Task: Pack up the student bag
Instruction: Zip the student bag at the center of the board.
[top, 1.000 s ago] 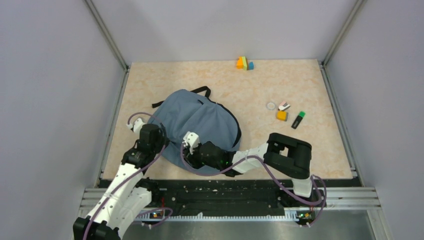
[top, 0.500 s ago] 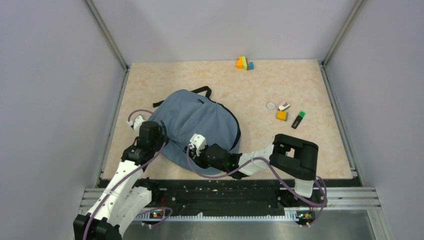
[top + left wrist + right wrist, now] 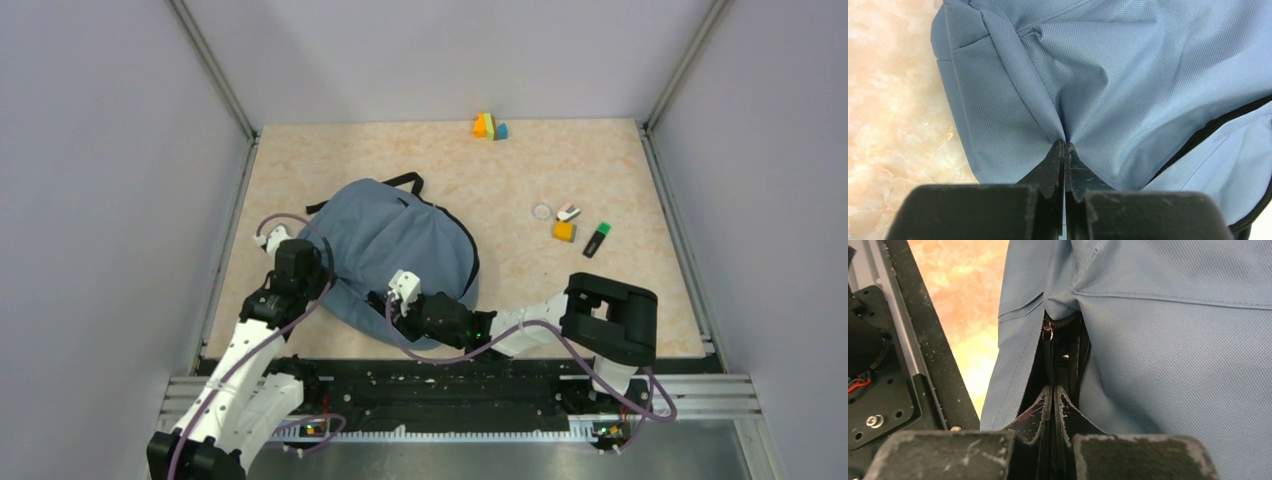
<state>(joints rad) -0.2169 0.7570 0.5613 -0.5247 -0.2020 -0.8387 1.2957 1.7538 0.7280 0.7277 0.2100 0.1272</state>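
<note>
Student bag (image 3: 400, 245): flat on table (image 3: 600, 160), near-left, by arm bases. L gripper (image 3: 1064, 150): clenched on pinch of side fabric. R gripper (image 3: 1053, 390): clenched in zip mouth (image 3: 1064, 347) below slider (image 3: 1048, 333); catch unclear. Step, judged: opening main compt. Next: confirm grip, draw zip w/ L anchoring.

Top camera: high above and behind me, looking down, far from student bag (image 3: 395, 250). My 2 wrist cameras: pressed close against bag, left at its left edge, right at its near edge. All 3 share bag fabric.
</note>
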